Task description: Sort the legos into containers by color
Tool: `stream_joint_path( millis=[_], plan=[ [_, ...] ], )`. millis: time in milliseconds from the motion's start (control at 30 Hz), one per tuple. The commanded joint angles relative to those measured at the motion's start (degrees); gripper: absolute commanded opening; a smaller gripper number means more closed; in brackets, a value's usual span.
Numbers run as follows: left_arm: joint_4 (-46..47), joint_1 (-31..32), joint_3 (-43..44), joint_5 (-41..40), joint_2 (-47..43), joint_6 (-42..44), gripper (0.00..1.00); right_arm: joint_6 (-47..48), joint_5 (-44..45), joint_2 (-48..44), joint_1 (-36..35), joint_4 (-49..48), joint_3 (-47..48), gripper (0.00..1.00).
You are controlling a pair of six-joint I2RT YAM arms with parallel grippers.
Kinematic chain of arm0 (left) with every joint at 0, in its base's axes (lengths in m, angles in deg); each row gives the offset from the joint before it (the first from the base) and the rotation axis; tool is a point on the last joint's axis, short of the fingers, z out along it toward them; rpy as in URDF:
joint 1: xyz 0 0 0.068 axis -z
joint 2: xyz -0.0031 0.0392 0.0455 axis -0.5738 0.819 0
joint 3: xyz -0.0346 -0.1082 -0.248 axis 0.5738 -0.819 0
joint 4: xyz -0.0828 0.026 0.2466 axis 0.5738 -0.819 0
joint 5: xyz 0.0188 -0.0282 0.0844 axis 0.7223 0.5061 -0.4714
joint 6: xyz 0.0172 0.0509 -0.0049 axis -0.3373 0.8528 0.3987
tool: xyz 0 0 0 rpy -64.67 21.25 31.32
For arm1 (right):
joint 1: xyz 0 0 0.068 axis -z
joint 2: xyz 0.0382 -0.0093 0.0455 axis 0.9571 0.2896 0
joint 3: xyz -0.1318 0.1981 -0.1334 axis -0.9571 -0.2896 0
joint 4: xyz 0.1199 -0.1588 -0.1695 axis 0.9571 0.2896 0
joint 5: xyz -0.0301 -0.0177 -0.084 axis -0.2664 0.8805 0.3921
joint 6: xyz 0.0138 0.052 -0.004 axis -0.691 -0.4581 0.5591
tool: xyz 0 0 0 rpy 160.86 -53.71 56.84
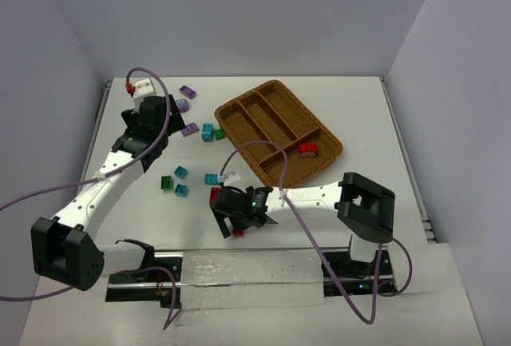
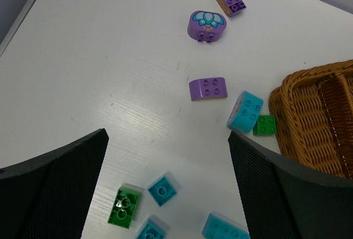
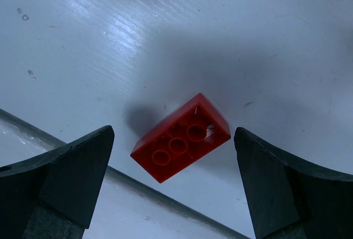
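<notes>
While the right gripper [image 3: 174,133] is held wide open over a red lego brick [image 3: 181,138], nothing is gripped by it; the brick lies on the counter [image 1: 363,106] between the spread fingers, touching neither, close to the near edge. A second red brick [image 1: 307,149] is seen in the crosswise compartment of the wicker tray [image 1: 275,84]. The left gripper [image 2: 166,135] is likewise open and empty, above a purple brick [image 2: 208,89], a teal brick [image 2: 245,111] and a green brick [image 2: 265,125] scattered toward the far left corner.

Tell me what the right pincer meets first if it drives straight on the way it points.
Most likely the red brick, lying on the table between the right pincer's open fingers; nothing shows in between, though depth is unclear.
</notes>
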Motion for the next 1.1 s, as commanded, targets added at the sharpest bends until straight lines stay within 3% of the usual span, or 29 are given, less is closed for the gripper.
stream_joint_path(
  millis=[0,400,733,1067],
  plan=[
    [0.7,0.1,-0.2,0.3,-0.9,-0.2,0.99,-0.6,1.0,1.0,-0.8,0.8,3.2,0.97],
    [0.8,0.1,-0.4,0.0,-0.9,0.2,0.99,5.2,-1.0,6.4,-3.1,1.0,9.4,0.97],
    [1.0,0.1,-0.6,-0.2,-0.8,0.3,0.99,-0.8,5.3,7.1,-3.3,8.6,10.6,0.96],
    [1.3,0.2,-1.3,-0.4,-1.1,0.4,0.99,-0.2,3.9,7.3,-3.8,7.8,10.3,0.59]
  ],
)
